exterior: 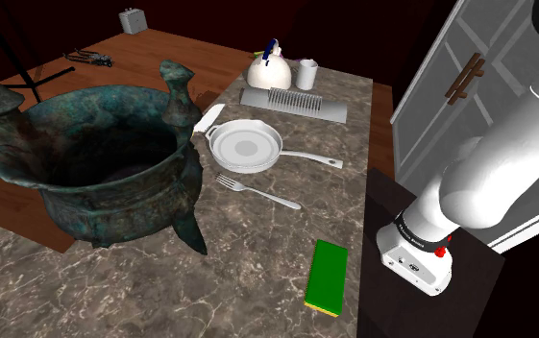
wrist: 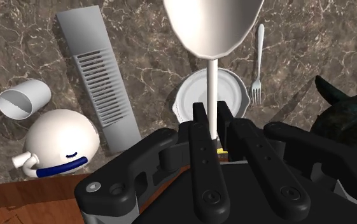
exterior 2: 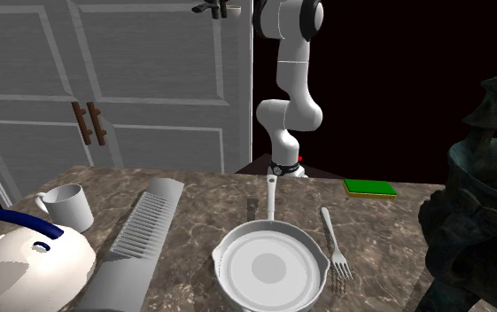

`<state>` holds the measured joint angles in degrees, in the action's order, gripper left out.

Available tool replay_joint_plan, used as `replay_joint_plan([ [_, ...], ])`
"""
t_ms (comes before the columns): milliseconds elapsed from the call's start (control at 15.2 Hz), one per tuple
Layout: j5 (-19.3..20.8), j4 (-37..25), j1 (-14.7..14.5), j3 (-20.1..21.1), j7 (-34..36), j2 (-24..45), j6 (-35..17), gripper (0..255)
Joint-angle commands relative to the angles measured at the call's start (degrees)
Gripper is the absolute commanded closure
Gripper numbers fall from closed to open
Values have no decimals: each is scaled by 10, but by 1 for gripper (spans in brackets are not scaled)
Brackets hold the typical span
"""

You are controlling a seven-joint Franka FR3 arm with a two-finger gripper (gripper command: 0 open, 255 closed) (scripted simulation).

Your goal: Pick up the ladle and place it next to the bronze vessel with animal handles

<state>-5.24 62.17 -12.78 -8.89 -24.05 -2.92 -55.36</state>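
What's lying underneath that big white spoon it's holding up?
Beneath the ladle, clasped by the gripper, a white frying pan sits on the marble counter. The ladle's bowl hides the counter past the pan.

Dim, soft shadows, ladle (wrist: 213,25) brightly lit

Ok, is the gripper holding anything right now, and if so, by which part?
Yes: the gripper is shut on the white ladle, clasping its thin handle, with the bowl pointing away from the hand.
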Motion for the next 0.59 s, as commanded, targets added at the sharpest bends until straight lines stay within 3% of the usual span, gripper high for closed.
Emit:
replay_joint_plan([
  [0, 1, 36, -16, 19, 34, -28, -12, 255],
  [528, -16, 116, -64, 97, 166, -96, -35, 255],
])
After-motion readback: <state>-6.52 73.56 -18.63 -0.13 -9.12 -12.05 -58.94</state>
